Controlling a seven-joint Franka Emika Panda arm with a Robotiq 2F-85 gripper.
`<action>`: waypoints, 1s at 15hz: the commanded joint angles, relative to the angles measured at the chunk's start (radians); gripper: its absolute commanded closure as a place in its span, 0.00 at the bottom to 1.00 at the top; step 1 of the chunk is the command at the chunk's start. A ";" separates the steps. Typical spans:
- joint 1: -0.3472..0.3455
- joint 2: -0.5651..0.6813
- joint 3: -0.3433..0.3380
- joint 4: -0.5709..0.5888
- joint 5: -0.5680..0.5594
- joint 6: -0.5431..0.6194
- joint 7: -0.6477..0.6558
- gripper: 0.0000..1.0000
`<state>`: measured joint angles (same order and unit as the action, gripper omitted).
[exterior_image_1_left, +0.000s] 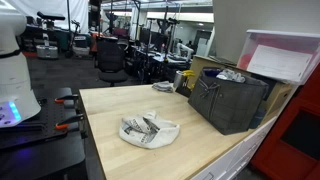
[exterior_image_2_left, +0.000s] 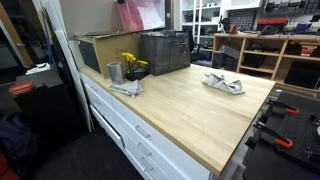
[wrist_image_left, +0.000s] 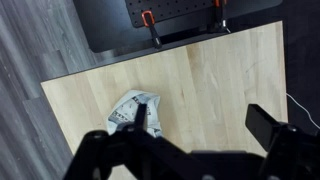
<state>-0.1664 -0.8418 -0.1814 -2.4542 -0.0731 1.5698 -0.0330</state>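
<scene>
The gripper (wrist_image_left: 205, 128) hangs well above the wooden table (wrist_image_left: 210, 70), its fingers (wrist_image_left: 146, 118) spread wide with nothing between them. One fingertip shows over the crumpled grey-and-white cloth (wrist_image_left: 130, 112), which lies alone on the bare wood. Further along, a dark crate (exterior_image_1_left: 230, 98) holds something crumpled, and a metal cup (exterior_image_2_left: 114, 72) stands beside something yellow and black, a second rag (exterior_image_2_left: 127, 88) at its foot.

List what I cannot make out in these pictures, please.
1. Hand: wrist view, dark and blurred, cut off by the bottom edge.
2. Cloth: wrist view, partly behind a finger; its print is too small.
3. Crate: in an exterior view, its walls hide most of the inside.
</scene>
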 joint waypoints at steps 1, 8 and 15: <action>-0.001 0.001 0.001 0.003 0.001 -0.002 -0.001 0.00; 0.002 0.082 -0.014 0.013 -0.024 0.037 -0.022 0.00; 0.006 0.335 -0.069 0.023 -0.017 0.259 -0.097 0.00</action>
<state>-0.1634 -0.6274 -0.2283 -2.4572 -0.0956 1.7566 -0.0833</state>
